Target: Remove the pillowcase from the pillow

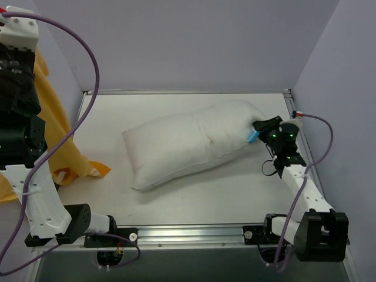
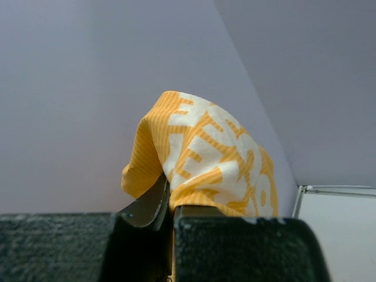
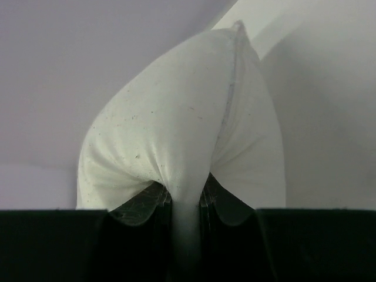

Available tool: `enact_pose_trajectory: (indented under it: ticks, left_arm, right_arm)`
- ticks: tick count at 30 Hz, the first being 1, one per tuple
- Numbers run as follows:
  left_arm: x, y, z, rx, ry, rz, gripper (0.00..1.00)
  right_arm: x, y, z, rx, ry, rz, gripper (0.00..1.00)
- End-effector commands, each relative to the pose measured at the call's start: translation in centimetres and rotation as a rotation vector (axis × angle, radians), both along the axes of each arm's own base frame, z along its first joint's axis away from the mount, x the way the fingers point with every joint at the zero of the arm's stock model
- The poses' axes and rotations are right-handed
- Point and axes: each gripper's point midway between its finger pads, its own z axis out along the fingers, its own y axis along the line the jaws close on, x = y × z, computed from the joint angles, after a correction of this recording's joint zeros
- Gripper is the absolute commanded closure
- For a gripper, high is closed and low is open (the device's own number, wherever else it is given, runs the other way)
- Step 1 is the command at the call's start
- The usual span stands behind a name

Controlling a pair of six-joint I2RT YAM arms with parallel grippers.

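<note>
The plain white pillow (image 1: 188, 144) lies bare across the middle of the table, with a small blue tag (image 1: 252, 137) at its right corner. My right gripper (image 1: 262, 128) is shut on that corner; in the right wrist view the white fabric (image 3: 176, 141) is pinched between the jaws. The orange-yellow pillowcase (image 1: 56, 138) hangs from my left gripper at the far left, its lower end resting on the table. My left gripper (image 2: 167, 202) is raised high at the left and shut on a fold of the pillowcase (image 2: 200, 153), which shows orange-yellow lettering.
The white table (image 1: 194, 200) has a metal rail along its near edge (image 1: 194, 232) and lilac walls on three sides. Purple cables loop from both arms. The arm bases sit along the near edge.
</note>
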Motion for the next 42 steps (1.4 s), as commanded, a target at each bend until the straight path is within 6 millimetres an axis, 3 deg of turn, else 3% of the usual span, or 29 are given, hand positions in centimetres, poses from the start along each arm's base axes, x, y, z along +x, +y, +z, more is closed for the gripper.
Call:
enact_pose_trajectory:
  ticks: [1,2,3,5,6,7,8,9,10,11,12,13,15,17,19,20,22,23,24,26,27,30,31,32,33,36,37,39,42]
  left_arm:
    - [2.4,-2.5,-0.1,-0.062,-0.017,-0.112,0.98]
    - [2.7,-3.6,0.0,-0.080,-0.026,-0.149,0.98]
    - [2.9,-4.1,0.5,-0.088,-0.042,-0.169,0.98]
    - [3.3,-6.0,1.1,-0.113,-0.066,-0.237,0.98]
    - [4.0,-6.9,1.2,-0.120,-0.067,-0.255,0.98]
    - [3.8,-7.8,1.8,-0.126,-0.088,-0.283,0.98]
    - [4.1,-10.2,1.8,-0.133,-0.087,-0.353,0.98]
    - [4.2,-11.6,1.8,-0.134,-0.085,-0.389,0.98]
    - [4.8,-13.1,1.3,-0.134,-0.066,-0.415,0.98]
    - [4.7,-16.3,0.9,-0.138,-0.045,-0.511,0.98]
    - [5.2,-18.1,-0.6,-0.131,0.017,-0.559,0.98]
    - [5.3,-20.4,-1.4,-0.126,0.052,-0.642,0.98]
    - [5.4,-24.5,-4.4,-0.151,0.164,-0.780,0.98]
    - [4.7,-28.9,-6.8,-0.156,0.266,-0.976,0.98]
    - [3.7,-32.7,-9.4,-0.145,0.370,-1.114,0.98]
    - [3.1,-34.4,-10.2,-0.135,0.406,-1.183,0.98]
    - [3.1,-37.1,-12.8,-0.114,0.490,-1.222,0.98]
    - [3.1,-38.0,-13.7,-0.116,0.519,-1.240,0.98]
    - [3.3,-39.2,-15.0,-0.120,0.564,-1.265,0.98]
    - [2.1,-41.4,-16.2,-0.136,0.619,-1.355,0.98]
    - [1.1,-43.1,-17.1,-0.125,0.661,-1.430,0.98]
    - [-2.9,-47.0,-19.7,-0.012,0.764,-1.584,0.98]
    - [-3.8,-48.0,-21.4,0.032,0.813,-1.606,0.98]
    - [-5.3,-49.2,-22.7,0.088,0.853,-1.645,0.96]
    - [-5.7,-49.9,-24.8,0.106,0.922,-1.652,0.91]
    - [-7.8,-51.6,-30.4,0.127,1.127,-1.703,0.33]
    - [-8.3,-51.8,-31.8,0.166,1.170,-1.712,0.04]
    - [-9.4,-51.7,-34.8,0.243,1.296,-1.693,0.06]
    - [-9.1,-50.4,-34.7,0.282,1.323,-1.652,0.06]
  right_arm:
    - [1.9,8.2,2.1,0.014,-0.121,0.087,1.00]
    - [2.2,10.2,1.7,0.010,-0.112,0.122,1.00]
    - [2.5,13.9,0.9,0.004,-0.093,0.192,1.00]
    - [3.0,16.9,0.2,-0.011,-0.086,0.228,1.00]
    - [3.2,20.6,-0.3,-0.012,-0.084,0.301,1.00]
    - [3.3,22.4,-0.4,-0.014,-0.085,0.345,1.00]
    - [3.5,24.0,-0.8,-0.026,-0.077,0.383,1.00]
    - [3.7,25.8,-2.8,-0.045,-0.035,0.423,1.00]
    - [3.5,29.0,-1.5,-0.036,-0.062,0.509,1.00]
    - [3.5,30.4,-1.9,-0.051,-0.057,0.559,0.99]
    - [3.7,31.7,-4.3,-0.070,0.005,0.607,0.94]
    - [3.9,33.6,-2.7,-0.053,-0.019,0.680,0.91]
    - [4.4,34.8,-4.5,-0.081,0.020,0.738,0.86]
    - [5.9,35.3,-3.2,-0.088,-0.007,0.751,0.84]
    - [6.9,35.4,-3.8,-0.094,0.013,0.768,0.80]
    - [7.9,35.2,-2.5,-0.077,-0.008,0.780,0.77]
    - [8.4,34.1,-1.6,-0.071,-0.002,0.769,0.60]
    - [9.0,32.2,-1.9,-0.082,0.032,0.727,0.47]
    - [9.2,30.8,-0.5,-0.086,0.025,0.699,0.42]
    - [9.7,27.4,-0.2,-0.109,0.055,0.641,0.34]
    - [10.3,23.7,0.3,-0.116,0.083,0.576,0.30]
    - [10.1,17.2,1.8,-0.155,0.114,0.498,0.24]
    - [9.9,15.9,2.2,-0.177,0.119,0.482,0.23]
    - [9.0,14.8,2.1,-0.233,0.151,0.479,0.11]
    - [8.6,13.8,3.6,-0.273,0.133,0.458,0.09]
    - [7.2,10.5,4.3,-0.405,0.201,0.385,0.05]
    - [7.1,9.1,4.6,-0.425,0.215,0.348,0.05]
    - [6.5,8.0,5.0,-0.438,0.222,0.330,0.05]
    - [5.4,7.4,5.8,-0.455,0.210,0.334,0.05]
